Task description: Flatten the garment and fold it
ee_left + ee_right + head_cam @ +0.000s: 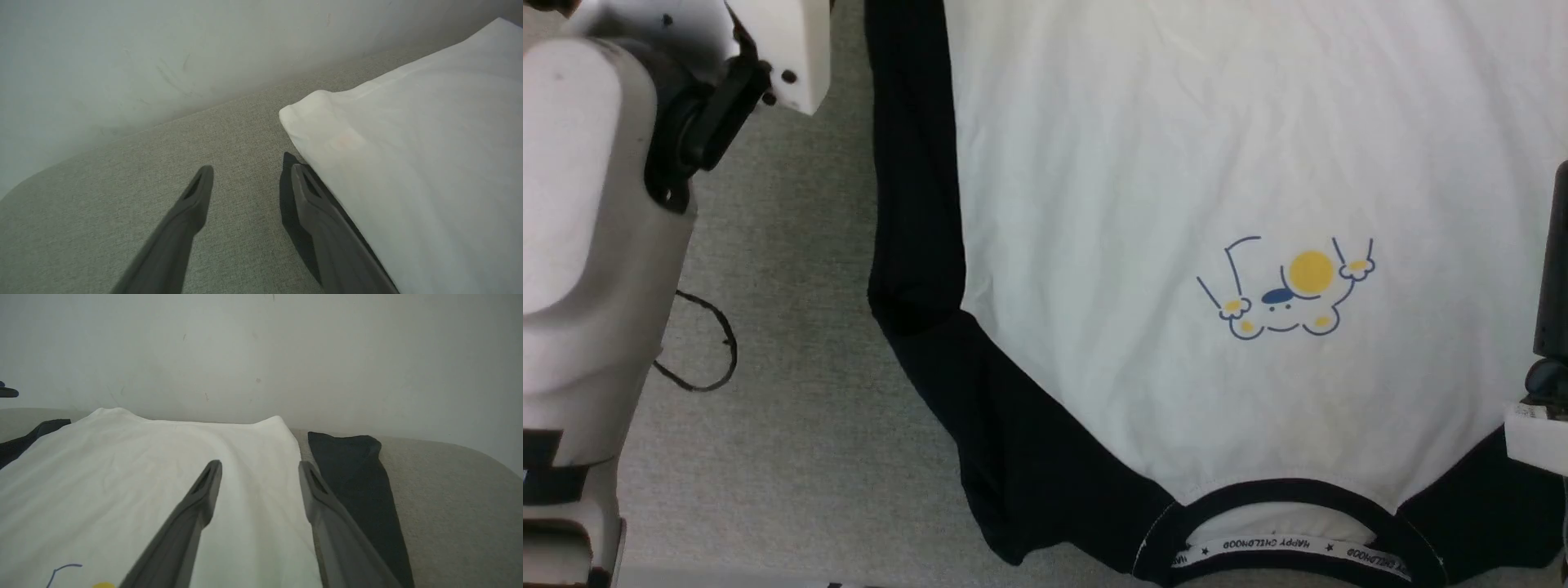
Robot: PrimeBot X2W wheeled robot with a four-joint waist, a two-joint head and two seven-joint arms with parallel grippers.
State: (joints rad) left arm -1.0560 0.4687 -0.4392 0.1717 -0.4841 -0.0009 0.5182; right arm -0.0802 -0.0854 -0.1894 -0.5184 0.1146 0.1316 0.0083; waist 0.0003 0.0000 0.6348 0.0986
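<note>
The garment (1143, 204) lies spread face up on a grey fabric surface, collar (1290, 523) nearest me and the cartoon print (1286, 290) on its white chest. One black sleeve (915, 180) lies folded along its left side. In the left wrist view my left gripper (250, 169) is open just above the grey surface, its right finger beside the white hem corner (322, 118). Over the garment's white body (163, 465), my right gripper (259, 464) stands open and holds nothing. The other black sleeve (351, 465) lies just to its right.
The grey surface (792, 367) ends at a pale wall (261, 355) beyond the hem. A thin black cord loop (715, 351) hangs from my left arm, left of the garment. My pale left forearm (588, 204) covers the left side of the head view.
</note>
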